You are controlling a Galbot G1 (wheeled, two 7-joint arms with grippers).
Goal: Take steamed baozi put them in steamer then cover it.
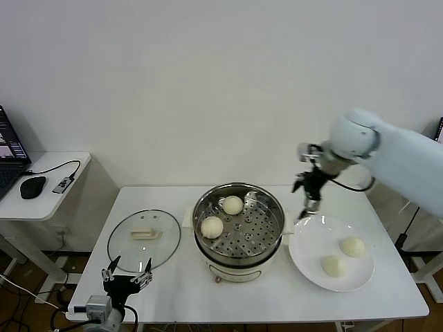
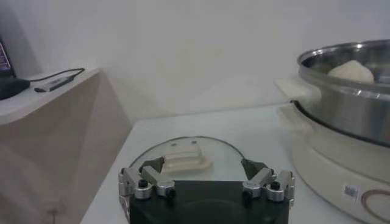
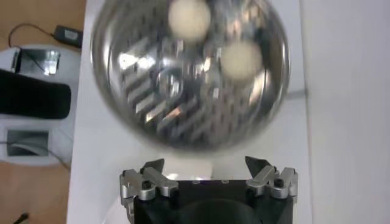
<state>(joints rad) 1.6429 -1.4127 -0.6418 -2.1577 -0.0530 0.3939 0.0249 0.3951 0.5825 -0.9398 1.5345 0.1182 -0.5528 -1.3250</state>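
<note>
cover [image 1: 144, 239] left of steamer [image 1: 239, 232], plate [image 1: 308, 266] right

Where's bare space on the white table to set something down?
Bare table runs along the front edge, before the steamer and plate, and along the back edge behind the lid. It is crowded across the middle, where lid, steamer and plate sit close together.

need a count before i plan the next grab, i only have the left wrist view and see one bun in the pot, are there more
Observer: Yes, the steamer holds two baozi.
Operator: any left outside it
Observer: Two more sit on the white plate, on the steamer's right.
Operator: where's the right gripper
Observer: The right gripper is open and empty, above the gap between steamer and plate.
Operator: and the lid
Observer: The cover lies flat left of the steamer, just beyond the open left gripper.
</note>
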